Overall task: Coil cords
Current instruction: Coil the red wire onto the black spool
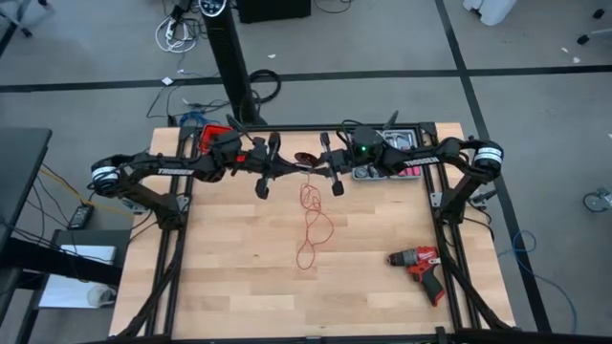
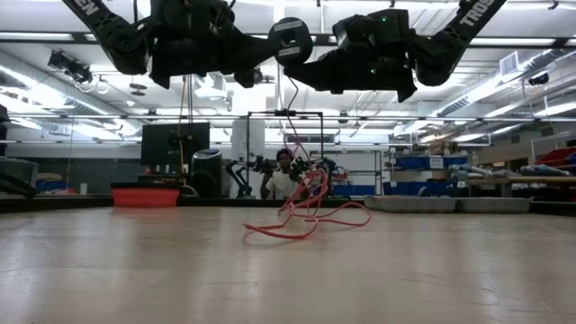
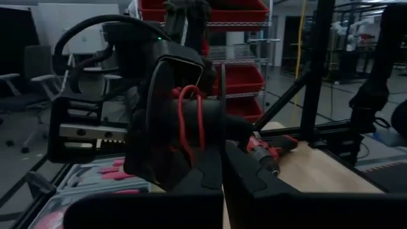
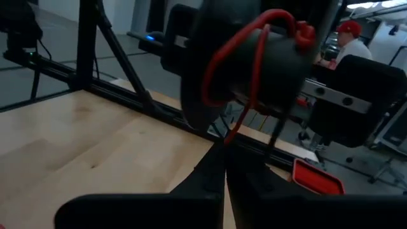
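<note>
Overhead, the pale wooden bench (image 1: 239,277) fills a dark metal frame, its planks bare except for a few items. The thin red cord (image 1: 312,222) trails in loose loops down the bench's middle, its upper end rising to the two grippers that meet above the far half of the surface. The left gripper (image 1: 267,180) and the right gripper (image 1: 331,178) hang close together, side by side, both raised off the wood.

In the left wrist view, red turns of the cord (image 3: 191,121) wrap around a black spool between the grippers, and this arm's own jaws sit pressed together, edge against edge. The right wrist view shows the same from the opposite side: red cord (image 4: 254,57) is looped over the black spool facing it, a strand drops to this arm's jaws, which are closed together where the strand reaches them; whether they pinch it cannot be told.

From bench height the cord (image 2: 306,216) lies as a low red tangle on the smooth surface, one strand climbing toward the arms overhead.

A red and black cordless drill (image 1: 421,265) lies near the bench's right front corner, well apart from the cord. A grey tray of tools (image 1: 392,158) sits at the far edge beneath the right arm. Around the bench is grey floor crossed by dark lines. A seated person (image 2: 284,175) shows in the room behind, among shelving and ceiling lights.
</note>
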`<move>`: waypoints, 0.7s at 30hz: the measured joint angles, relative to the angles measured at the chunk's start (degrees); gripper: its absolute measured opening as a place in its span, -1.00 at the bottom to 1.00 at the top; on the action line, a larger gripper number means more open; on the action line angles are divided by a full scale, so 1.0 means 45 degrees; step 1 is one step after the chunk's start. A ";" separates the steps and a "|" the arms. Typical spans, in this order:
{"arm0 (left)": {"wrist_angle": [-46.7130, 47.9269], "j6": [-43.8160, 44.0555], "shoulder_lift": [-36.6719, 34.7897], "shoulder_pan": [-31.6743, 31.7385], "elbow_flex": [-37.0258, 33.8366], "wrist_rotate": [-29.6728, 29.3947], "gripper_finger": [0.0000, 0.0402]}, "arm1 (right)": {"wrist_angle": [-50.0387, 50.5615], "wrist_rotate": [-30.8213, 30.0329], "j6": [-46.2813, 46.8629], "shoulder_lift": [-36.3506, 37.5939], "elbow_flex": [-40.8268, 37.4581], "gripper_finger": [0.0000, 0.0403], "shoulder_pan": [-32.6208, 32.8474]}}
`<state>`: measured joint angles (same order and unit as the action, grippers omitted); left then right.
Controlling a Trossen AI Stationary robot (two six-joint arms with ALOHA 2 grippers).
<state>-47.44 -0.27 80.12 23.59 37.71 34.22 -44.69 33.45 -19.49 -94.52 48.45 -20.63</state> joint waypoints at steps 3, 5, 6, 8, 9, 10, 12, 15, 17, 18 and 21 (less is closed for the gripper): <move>-0.0026 -0.0065 0.0000 -0.0008 0.0000 -0.0205 -1.00 | -0.0005 -0.0022 0.0000 0.0000 0.0000 -0.95 0.0081; -0.0185 -0.0212 0.0000 -0.0003 0.0000 -0.0308 -1.00 | -0.0005 -0.0038 0.0043 0.0000 0.0000 -0.96 0.0111; -0.0367 -0.0259 0.0000 -0.0003 0.0000 -0.0318 -1.00 | -0.0008 -0.0045 0.0121 0.0000 0.0000 -0.96 0.0118; -0.0725 -0.0282 0.0000 -0.0007 0.0000 -0.0383 -1.00 | -0.0024 -0.0231 0.0538 0.0000 0.0000 -0.96 0.0118; -0.0860 -0.0285 0.0000 -0.0008 0.0000 -0.0414 -1.00 | -0.0024 -0.0292 0.0787 0.0000 0.0000 -0.96 0.0118; -0.0987 -0.0300 0.0000 -0.0008 0.0000 -0.0457 -1.00 | -0.0024 -0.0359 0.1020 0.0000 -0.0005 -0.96 0.0118; -0.1237 -0.0533 0.0000 -0.0004 0.0000 -0.0516 -1.00 | -0.0029 -0.0389 0.1332 0.0000 -0.0005 -0.96 0.0118; -0.1326 -0.0824 0.0000 -0.0018 0.0000 -0.0745 -1.00 | -0.0024 -0.0416 0.1430 0.0000 -0.0005 -0.94 0.0194; -0.1323 -0.0894 0.0000 -0.0018 0.0000 -0.0848 -1.00 | -0.0024 -0.0434 0.1428 0.0000 -0.0005 -0.94 0.0301; -0.1323 -0.0899 0.0000 -0.0018 0.0000 -0.0900 -1.00 | -0.0036 -0.0432 0.1431 0.0000 -0.0005 -0.94 0.0350; -0.1327 -0.0899 0.0000 -0.0019 0.0000 -0.0934 -1.00 | -0.0039 -0.0432 0.1423 0.0000 -0.0005 -0.94 0.0491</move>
<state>-53.41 -4.32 80.12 23.50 37.71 30.02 -44.86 31.51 -13.08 -94.52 48.42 -18.42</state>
